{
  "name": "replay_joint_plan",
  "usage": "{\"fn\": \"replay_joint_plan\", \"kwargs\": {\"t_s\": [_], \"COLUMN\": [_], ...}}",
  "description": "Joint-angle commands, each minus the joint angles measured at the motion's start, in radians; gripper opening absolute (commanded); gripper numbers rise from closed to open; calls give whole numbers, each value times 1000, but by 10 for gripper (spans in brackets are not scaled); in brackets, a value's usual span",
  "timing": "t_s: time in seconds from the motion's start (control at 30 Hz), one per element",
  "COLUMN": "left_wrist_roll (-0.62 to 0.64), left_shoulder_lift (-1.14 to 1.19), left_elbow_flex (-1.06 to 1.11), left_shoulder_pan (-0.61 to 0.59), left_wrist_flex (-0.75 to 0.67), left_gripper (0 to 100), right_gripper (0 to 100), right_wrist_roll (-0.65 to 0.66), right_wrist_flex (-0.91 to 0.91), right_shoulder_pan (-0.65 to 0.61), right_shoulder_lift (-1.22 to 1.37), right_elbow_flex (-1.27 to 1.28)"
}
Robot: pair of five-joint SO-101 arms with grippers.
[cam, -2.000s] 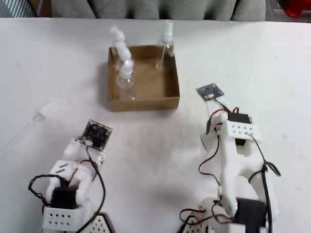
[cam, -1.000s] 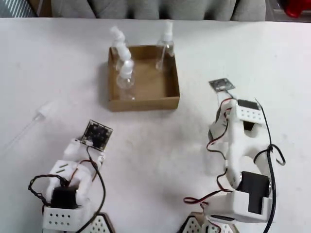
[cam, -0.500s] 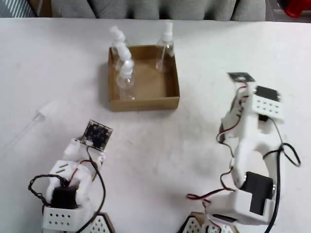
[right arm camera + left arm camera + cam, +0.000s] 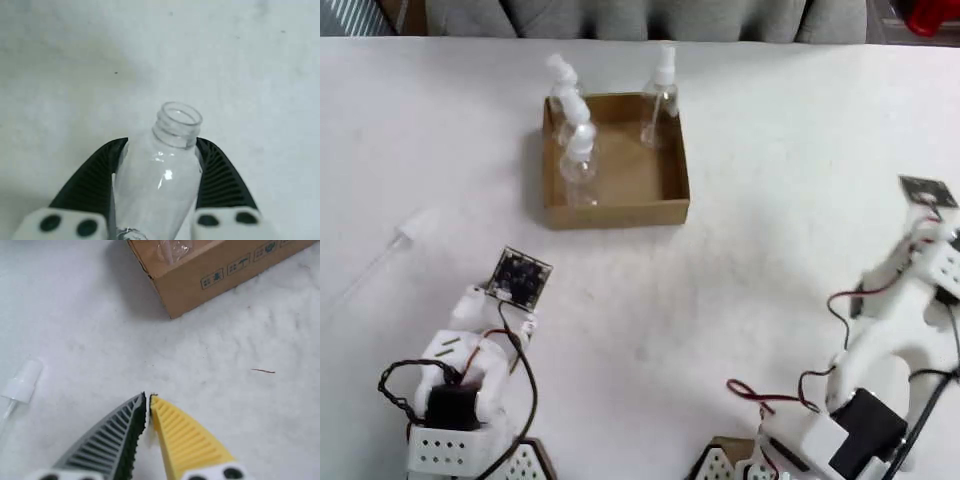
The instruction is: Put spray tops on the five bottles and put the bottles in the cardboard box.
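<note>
right gripper [image 4: 161, 146] clamped on a topless bottle [image 4: 159, 175], well off to the right of the box [image 4: 620, 213]; left gripper [image 4: 148, 399] tips pressed together near a loose spray top [image 4: 21, 382]

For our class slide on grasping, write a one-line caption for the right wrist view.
Right gripper shut on a capless clear bottle against the white table.

Four bottles [image 4: 579, 148] stand along the far and left sides of the cardboard box [image 4: 616, 213]; its near right part has room.
</note>
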Motion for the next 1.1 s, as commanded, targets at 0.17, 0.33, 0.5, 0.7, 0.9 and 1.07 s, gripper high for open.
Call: {"fn": "replay_joint_plan", "kwargs": {"t_s": [0.17, 0.33, 0.5, 0.7, 0.9, 1.07], "left_wrist_roll": [-2, -2, -2, -2, -2, -3], "left_shoulder_lift": [-5, -5, -5, -5, -5, -5], "left_elbow_flex": [-3, -3, -3, -3, -3, -3], "left_shoulder_pan": [-8, -8, -7, -2, -2, -2], "left_wrist_flex": [9, 9, 9, 9, 5, 2], "left_gripper": [20, 20, 20, 20, 20, 20], "right_gripper": [70, 141, 235, 269, 245, 245], "right_wrist_roll": [167, 167, 167, 114, 75, 74], "right_wrist_flex": [-326, -433, -513, -476, -185, -85], "right_shoulder_pan": [128, 120, 120, 120, 130, 139], "right_shoulder_lift": [41, 166, 269, 355, 400, 404], "right_elbow_flex": [141, 164, 137, 6, -207, -259]}}
